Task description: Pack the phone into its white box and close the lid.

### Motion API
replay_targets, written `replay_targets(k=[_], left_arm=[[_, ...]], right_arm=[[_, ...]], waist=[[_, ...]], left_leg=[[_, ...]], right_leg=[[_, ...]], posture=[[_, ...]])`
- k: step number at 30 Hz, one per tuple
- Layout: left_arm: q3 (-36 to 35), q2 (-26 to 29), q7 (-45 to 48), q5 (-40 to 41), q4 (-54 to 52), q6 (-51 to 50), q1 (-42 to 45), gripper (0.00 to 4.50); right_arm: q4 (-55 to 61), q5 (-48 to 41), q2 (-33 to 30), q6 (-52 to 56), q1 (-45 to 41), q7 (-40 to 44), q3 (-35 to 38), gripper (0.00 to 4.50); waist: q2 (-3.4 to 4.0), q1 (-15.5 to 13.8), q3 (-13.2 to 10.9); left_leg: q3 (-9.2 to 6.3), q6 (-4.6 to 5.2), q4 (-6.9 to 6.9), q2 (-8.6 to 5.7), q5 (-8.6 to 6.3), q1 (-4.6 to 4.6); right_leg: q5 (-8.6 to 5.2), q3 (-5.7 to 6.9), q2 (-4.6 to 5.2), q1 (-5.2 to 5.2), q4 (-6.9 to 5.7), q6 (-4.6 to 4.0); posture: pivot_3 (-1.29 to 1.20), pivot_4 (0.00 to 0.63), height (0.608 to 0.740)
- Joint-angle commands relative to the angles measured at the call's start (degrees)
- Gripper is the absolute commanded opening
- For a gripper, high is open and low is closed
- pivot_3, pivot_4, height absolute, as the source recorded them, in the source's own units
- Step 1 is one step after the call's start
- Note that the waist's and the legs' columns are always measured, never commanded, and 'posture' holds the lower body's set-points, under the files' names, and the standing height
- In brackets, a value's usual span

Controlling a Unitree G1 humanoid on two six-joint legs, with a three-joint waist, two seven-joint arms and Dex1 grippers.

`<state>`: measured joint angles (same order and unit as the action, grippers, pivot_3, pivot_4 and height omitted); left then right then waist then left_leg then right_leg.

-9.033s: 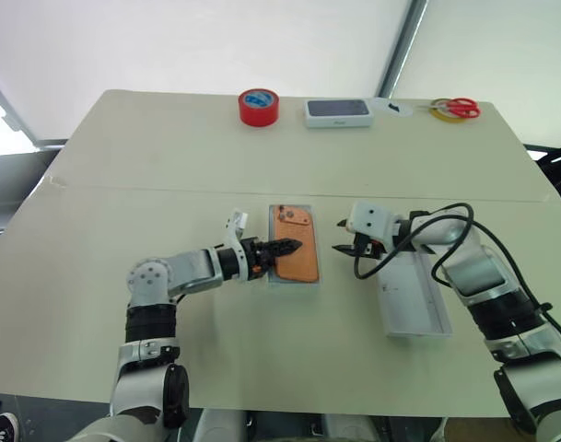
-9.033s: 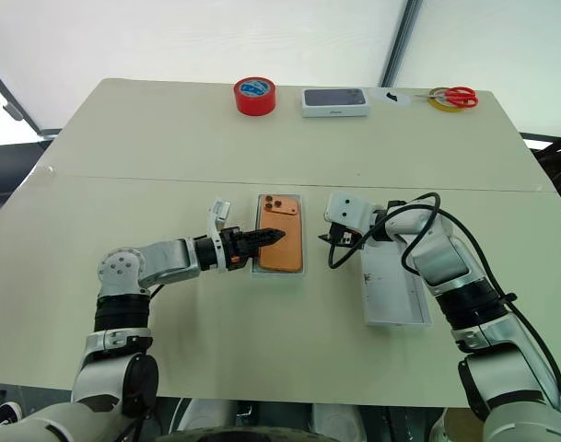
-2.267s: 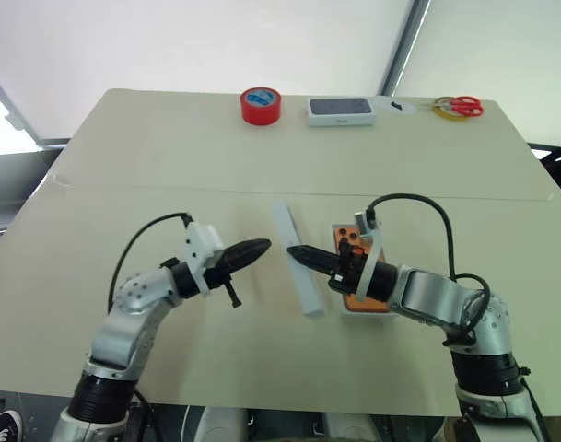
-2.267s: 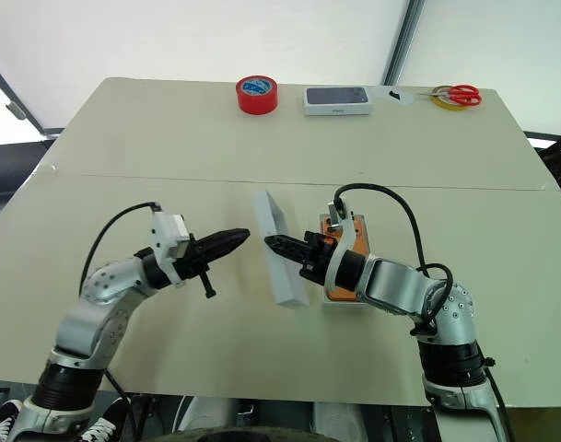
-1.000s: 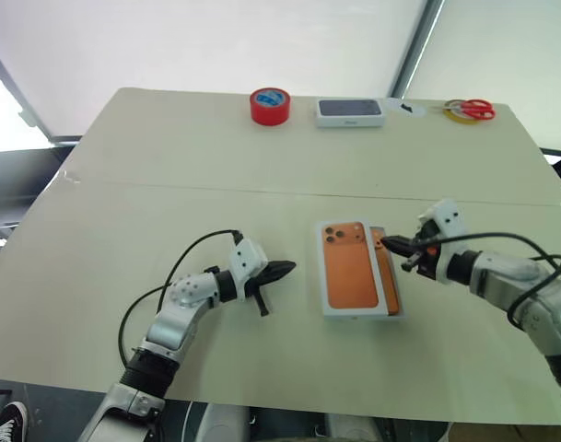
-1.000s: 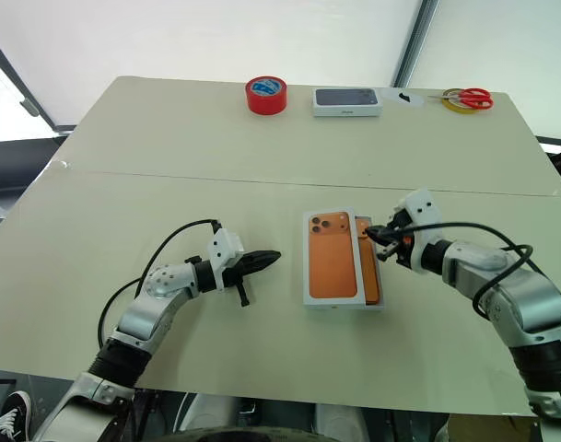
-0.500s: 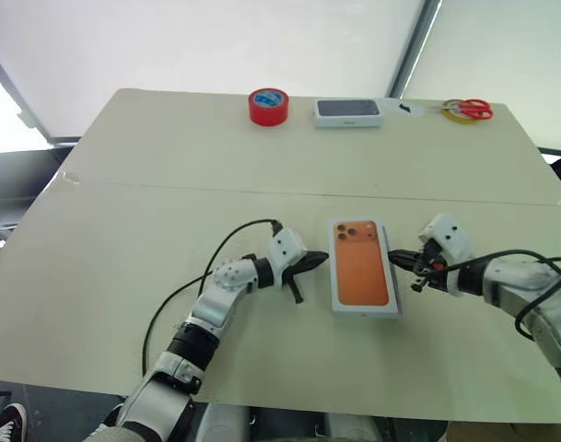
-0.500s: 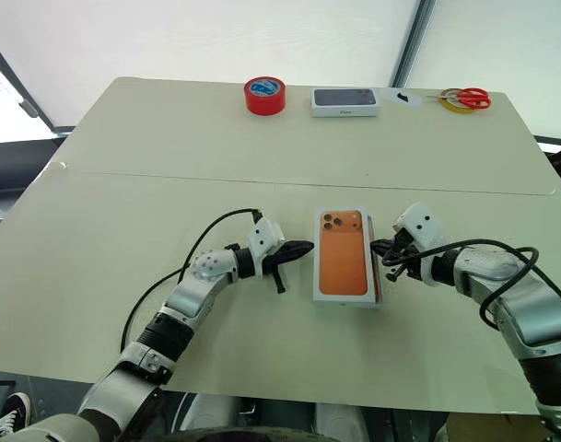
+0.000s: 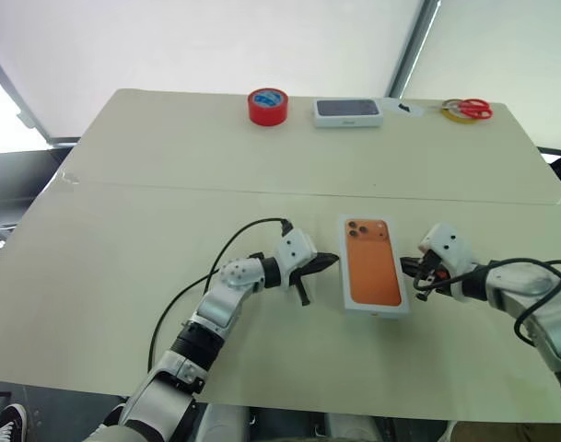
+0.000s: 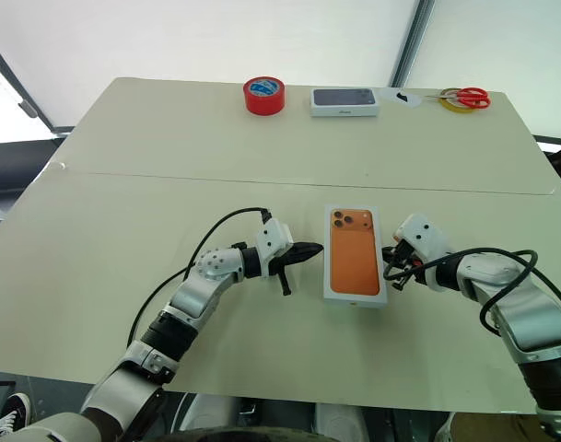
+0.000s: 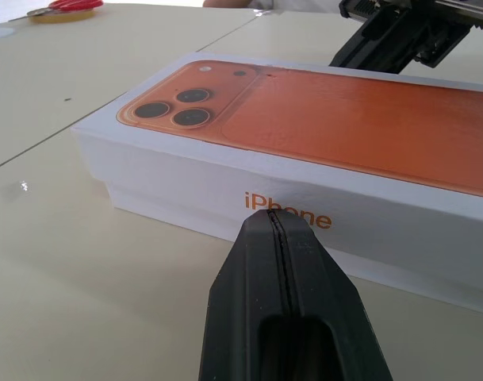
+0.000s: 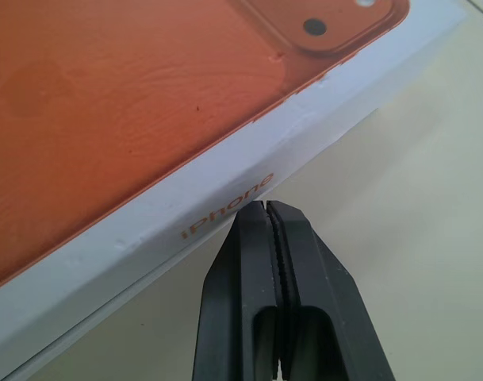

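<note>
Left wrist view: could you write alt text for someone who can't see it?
A white box with an orange phone picture on its lid lies on a beige table. The left pincer, shut, points at its side.

Robot test bench in a laboratory or workshop-like setting. A broad, plain beige worktable (image 9: 169,175), made of two boards joined along a seam running left to right, stands before pale fabric-like wall panels (image 9: 216,41) divided by a dark slanting pole (image 9: 416,46). Along the far edge lie staged props: a red tape roll (image 9: 267,105), a closed white box with dark top (image 9: 347,111), and red-handled scissors (image 9: 466,110). Nothing domestic or retail appears around the table.
</note>
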<state>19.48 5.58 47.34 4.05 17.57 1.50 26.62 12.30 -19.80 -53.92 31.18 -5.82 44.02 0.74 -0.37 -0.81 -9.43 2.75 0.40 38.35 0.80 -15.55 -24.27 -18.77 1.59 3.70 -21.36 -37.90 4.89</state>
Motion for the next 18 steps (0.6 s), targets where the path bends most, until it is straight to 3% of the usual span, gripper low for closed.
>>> replay_targets(k=[1, 13, 18], left_arm=[[0.8, -0.8, 0.0, -0.3, -0.9, 0.4, 0.6, 0.0], [0.4, -0.8, 1.2, 1.5, -3.3, -0.5, -0.8, 0.0], [1.7, -1.0, -0.1, -1.3, -1.8, 0.1, 0.0, 0.0]], right_arm=[[0.2, 2.6, 0.5, -2.3, -0.9, 0.1, 0.3, 0.05], [-3.9, 10.7, 3.0, -4.7, -5.9, -1.5, -2.6, 0.05], [-5.8, 14.1, 5.2, -5.4, -8.7, -2.1, -5.0, 0.05]], waist=[[0.0, 0.0, 0.0], [0.0, 0.0, 0.0], [0.0, 0.1, 0.0]], left_leg=[[0.0, 0.0, 0.0, 0.0, 0.0, 0.0], [0.0, -0.34, 0.01, -0.01, 0.2, 0.01], [0.0, -0.35, 0.03, -0.01, 0.21, 0.01]], right_leg=[[0.0, 0.0, 0.0, 0.0, 0.0, 0.0], [0.0, 0.0, -0.02, -0.01, -0.03, 0.0], [0.0, 0.0, -0.02, -0.01, -0.05, 0.0]], posture=[[0.0, 0.15, 0.74], [0.0, 0.15, 0.74], [0.0, 0.15, 0.74]])
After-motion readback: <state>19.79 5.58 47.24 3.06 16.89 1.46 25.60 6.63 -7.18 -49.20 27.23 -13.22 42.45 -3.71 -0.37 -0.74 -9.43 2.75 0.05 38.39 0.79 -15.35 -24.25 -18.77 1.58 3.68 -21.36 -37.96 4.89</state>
